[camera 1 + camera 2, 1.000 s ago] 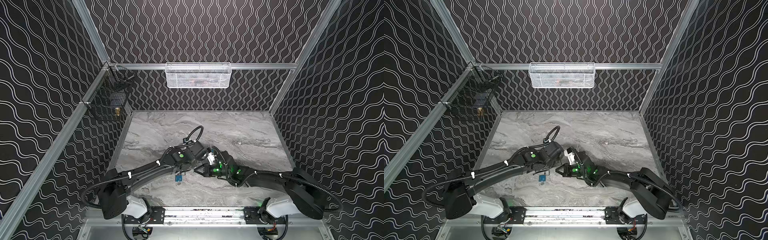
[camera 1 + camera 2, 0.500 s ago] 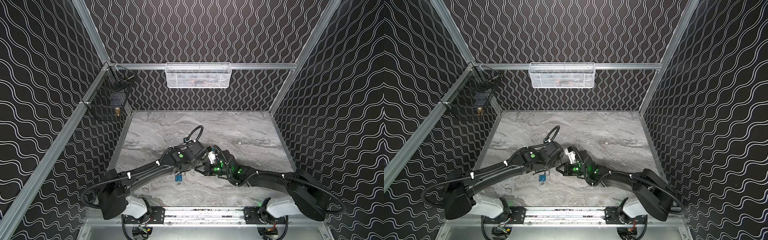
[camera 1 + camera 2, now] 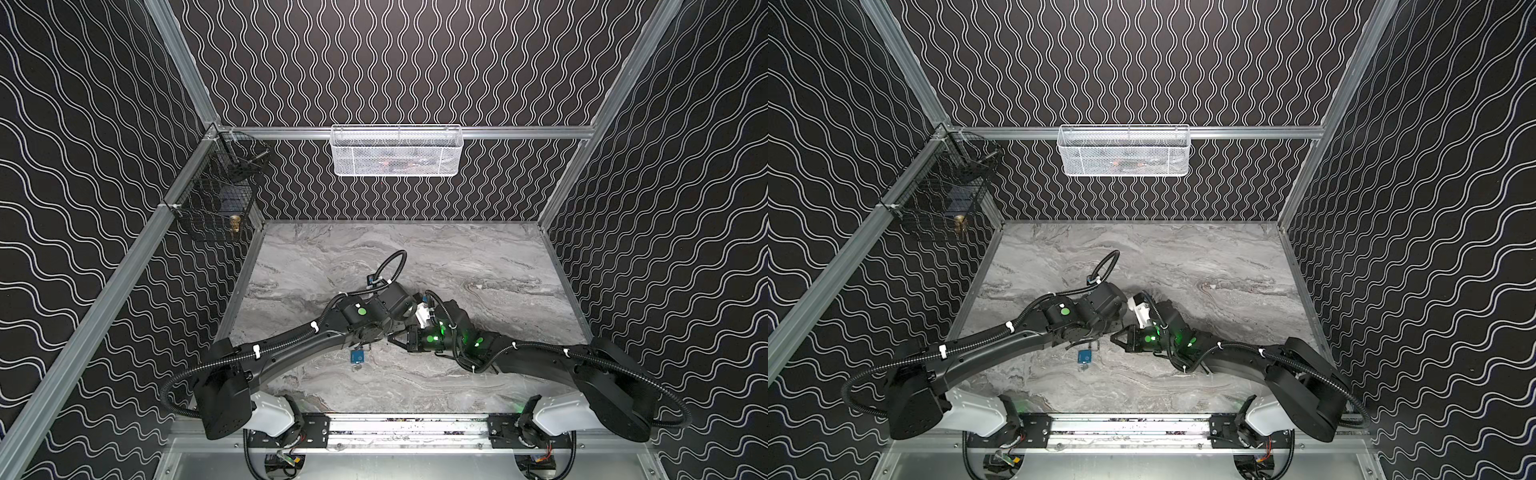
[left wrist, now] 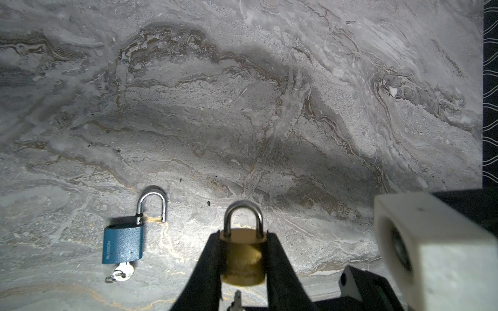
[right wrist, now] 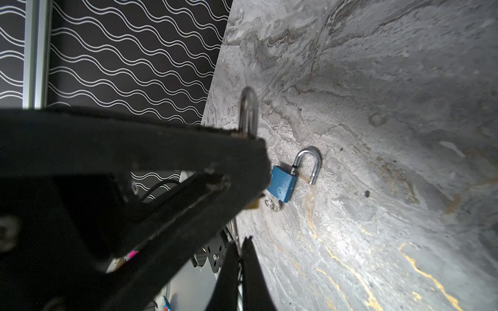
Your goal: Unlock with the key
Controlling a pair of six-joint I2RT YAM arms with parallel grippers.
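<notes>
Jaws of left gripper [image 4: 244, 238] clamp brass padlock [image 4: 242, 258] by its sides, shackle closed, above table [image 4: 242, 107]; right gripper [image 5: 242, 245] jaws are pressed together nearby. One key [image 4: 237, 300] shows just below it; an open blue padlock [image 4: 122, 246] lies alongside.

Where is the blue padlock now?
In a top view the blue padlock lies on the table, left of centre, near the left gripper, which holds the brass padlock.
</notes>
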